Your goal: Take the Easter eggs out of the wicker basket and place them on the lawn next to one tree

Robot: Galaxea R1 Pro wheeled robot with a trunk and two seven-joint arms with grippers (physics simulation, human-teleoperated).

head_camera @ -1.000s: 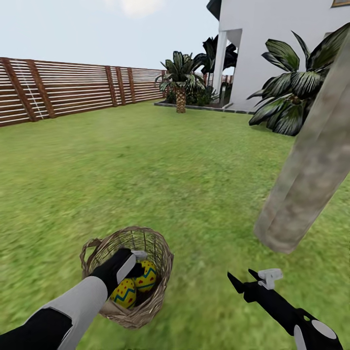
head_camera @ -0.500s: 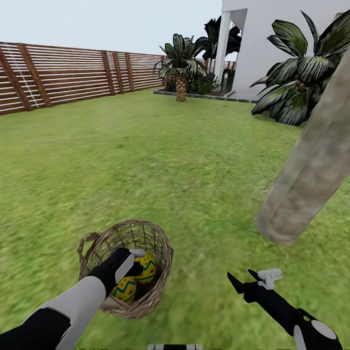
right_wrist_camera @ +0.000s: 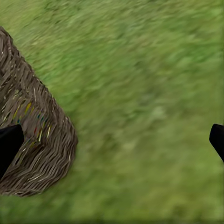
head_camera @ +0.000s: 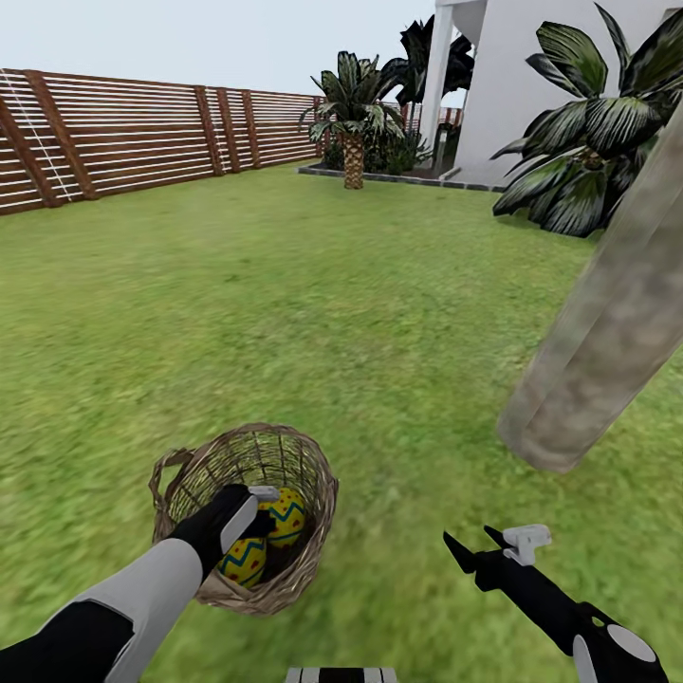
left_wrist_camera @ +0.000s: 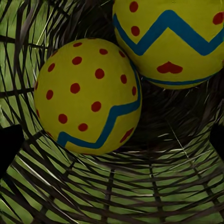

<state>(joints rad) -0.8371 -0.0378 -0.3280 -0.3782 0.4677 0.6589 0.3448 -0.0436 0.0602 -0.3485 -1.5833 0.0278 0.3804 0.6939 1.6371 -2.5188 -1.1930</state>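
Note:
The wicker basket [head_camera: 204, 474] stands on the lawn [head_camera: 313, 313] in front of me. Two yellow Easter eggs with blue zigzags and red dots lie in it: one [head_camera: 286, 515] toward the right wall, one [head_camera: 243, 563] nearer me. My left gripper [head_camera: 258, 515] reaches down inside the basket, open, just above the eggs. In the left wrist view its dark fingertips [left_wrist_camera: 9, 149] stand wide apart, with an egg [left_wrist_camera: 88, 95] and a second egg [left_wrist_camera: 172, 42] ahead on the weave. My right gripper [head_camera: 470, 548] hangs open over the grass right of the basket [right_wrist_camera: 32, 140]. The tree [head_camera: 607, 323] rises at right.
The tree's thick mottled trunk leans across the right side, its foot a short way beyond my right gripper. A slatted wooden fence [head_camera: 142, 142] runs along the far left. A short palm [head_camera: 353, 142], a big leafy shrub [head_camera: 579, 161] and the white house [head_camera: 512, 76] stand at the back.
The whole head view has shifted, so the camera moved. My left gripper has sunk a little deeper into the basket, closer to the eggs. The right arm holds its place.

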